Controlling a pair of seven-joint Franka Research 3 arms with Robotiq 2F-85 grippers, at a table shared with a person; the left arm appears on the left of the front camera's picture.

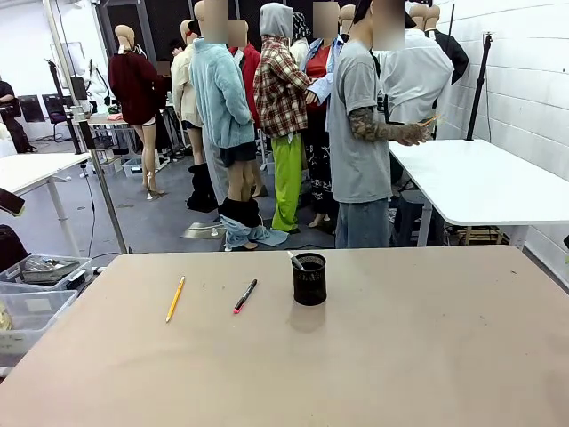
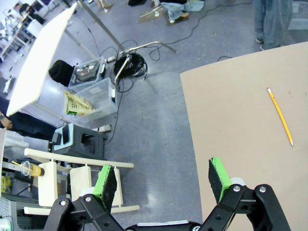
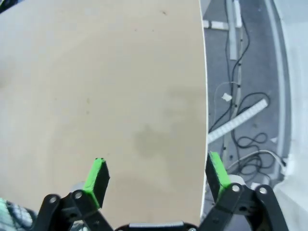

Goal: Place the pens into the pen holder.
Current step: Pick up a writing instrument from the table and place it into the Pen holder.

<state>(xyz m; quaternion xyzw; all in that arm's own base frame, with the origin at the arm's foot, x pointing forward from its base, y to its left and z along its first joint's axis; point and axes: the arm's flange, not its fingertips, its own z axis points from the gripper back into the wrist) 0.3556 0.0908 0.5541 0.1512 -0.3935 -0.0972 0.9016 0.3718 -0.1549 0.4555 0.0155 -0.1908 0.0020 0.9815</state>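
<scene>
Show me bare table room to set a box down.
Bare: the beige tabletop right of the black wire-mesh pen holder to the edge, and the whole near strip. Busier left of centre, where the yellow pencil and the black pen with a pink end lie.

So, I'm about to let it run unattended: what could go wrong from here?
1. The yellow pencil and the black pen lie flat on the table; the open left pincer may scrape the top or roll them.
2. The pen holder is small, with a light grey pen already leaning inside; a misaimed drop could hit its rim or tip it.
</scene>
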